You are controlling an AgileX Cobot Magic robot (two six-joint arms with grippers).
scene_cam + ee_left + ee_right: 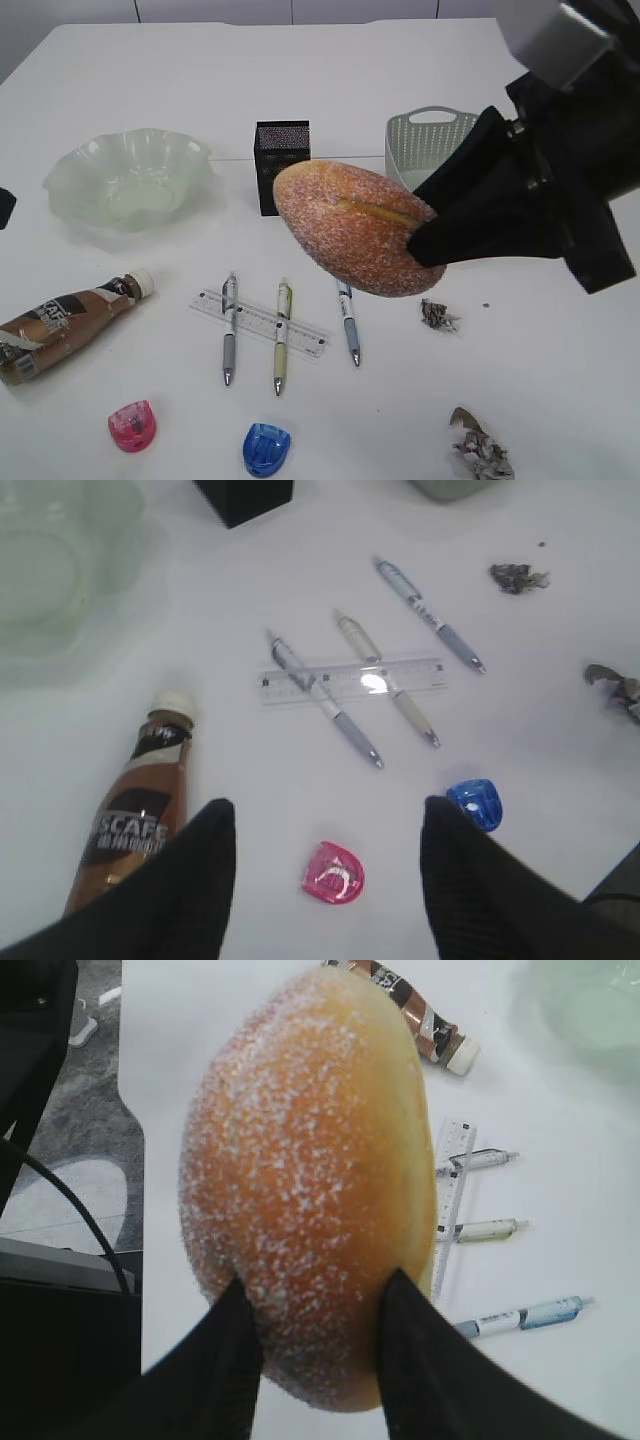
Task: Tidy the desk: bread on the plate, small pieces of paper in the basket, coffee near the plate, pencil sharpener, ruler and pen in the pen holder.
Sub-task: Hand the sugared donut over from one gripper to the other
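Bread (350, 228) (sugar-crusted) hangs above the desk (540, 330), pinched by the right gripper (315, 1305); left gripper (325, 830) spread.

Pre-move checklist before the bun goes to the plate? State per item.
1. Grip: right gripper shut on the bread, fingers on one end only; ok, though it overhangs.
2. Bread clear of the desk: lifted above the pens; ok.
3. Plate free to receive: nothing in it; ok.
4. Path to the plate: pen holder stands between; cannot tell clearance.
5. Left gripper out of the way: open, high above the desk; ok.
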